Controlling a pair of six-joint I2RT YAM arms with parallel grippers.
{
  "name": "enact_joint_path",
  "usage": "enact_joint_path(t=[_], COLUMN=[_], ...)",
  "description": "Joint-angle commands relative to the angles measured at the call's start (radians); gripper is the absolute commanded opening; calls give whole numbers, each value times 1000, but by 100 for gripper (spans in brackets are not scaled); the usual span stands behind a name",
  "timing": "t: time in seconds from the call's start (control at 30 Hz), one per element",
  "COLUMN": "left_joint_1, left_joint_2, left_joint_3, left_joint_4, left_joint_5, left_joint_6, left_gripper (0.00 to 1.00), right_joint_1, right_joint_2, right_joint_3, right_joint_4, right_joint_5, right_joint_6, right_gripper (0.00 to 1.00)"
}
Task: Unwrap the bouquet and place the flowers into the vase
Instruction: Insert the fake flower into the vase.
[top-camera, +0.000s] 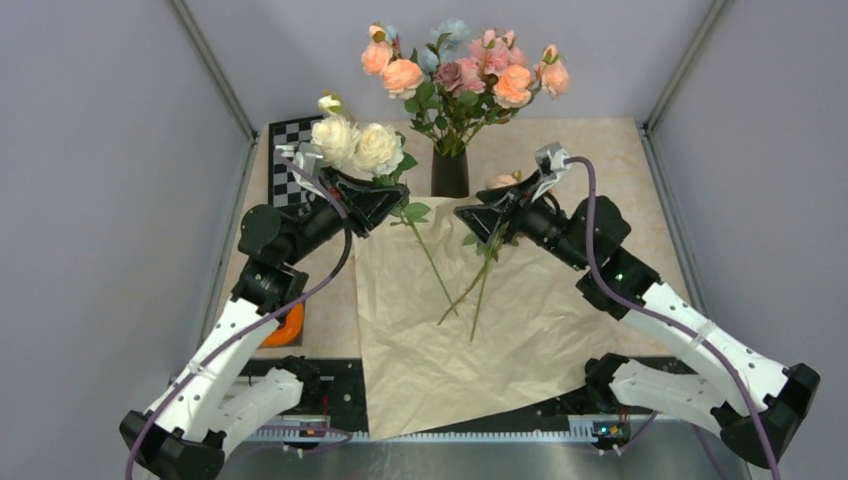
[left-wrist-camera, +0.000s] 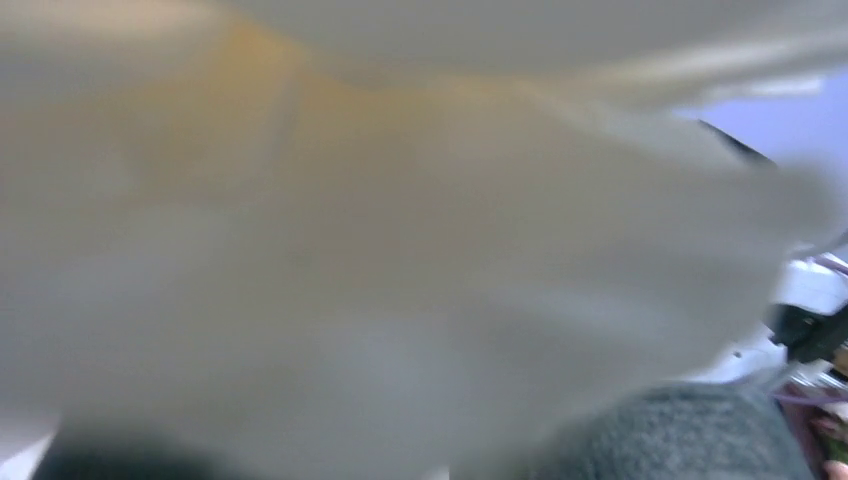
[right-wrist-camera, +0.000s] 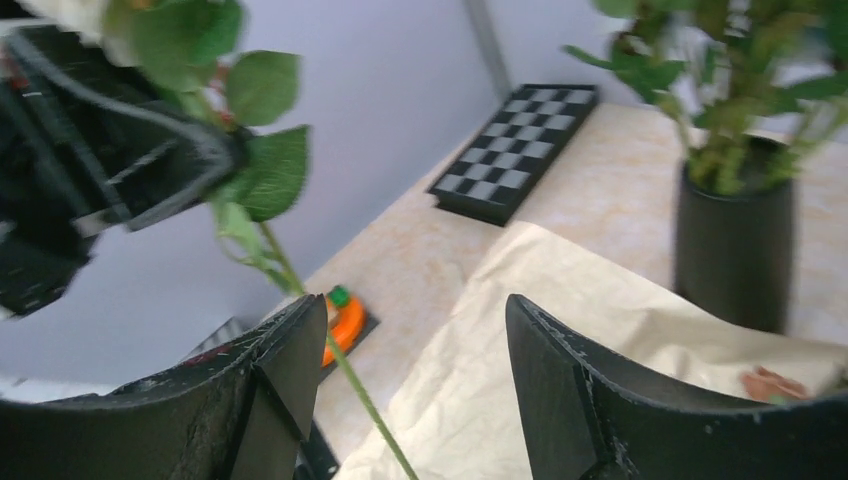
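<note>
Left gripper (top-camera: 398, 197): we see it clamped on the cream flowers' (top-camera: 357, 146) stem, held up just left of the vase (top-camera: 450, 176).
Right gripper (right-wrist-camera: 415, 320): jaws wide apart, empty, high above the paper (top-camera: 530, 350).

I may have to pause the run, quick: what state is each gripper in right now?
The left gripper: closed on the stem of the cream roses.
The right gripper: open, holding nothing.
</note>
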Motion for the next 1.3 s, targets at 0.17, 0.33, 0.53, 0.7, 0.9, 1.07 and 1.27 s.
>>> enact_joint_path(t=[0.17, 0.33, 0.53, 0.7, 0.9, 1.07, 1.27], left_joint_1=[-2, 1, 5, 6, 8, 10, 12], left_joint_2=[75, 150, 269, 348, 418, 445, 459], left_joint_3=[191, 289, 408, 480, 560, 608, 643], left_joint_4=[-5, 84, 193, 247, 259, 252, 228], left_joint_5=[-218, -264, -214, -194, -184, -170, -139], left_joint_6=[282, 383, 414, 448, 487, 503, 502], left_gripper=[0, 0, 0, 0, 0, 0, 0], right_joint_1=[-253, -403, -503, -542, -565, -571, -579], right_joint_2=[-35, -87, -137, -176, -184, -173, -143], right_joint_3=[-61, -121, -163, -190, -195, -194, -194], right_joint_4=[-201, -212, -244, -262, -276, -262, -243], right_joint_5=[182, 127, 101, 92, 79, 69, 47], right_joint_6=[139, 150, 129, 121, 111, 118, 128], right_gripper=[68, 68, 68, 68, 68, 68, 67])
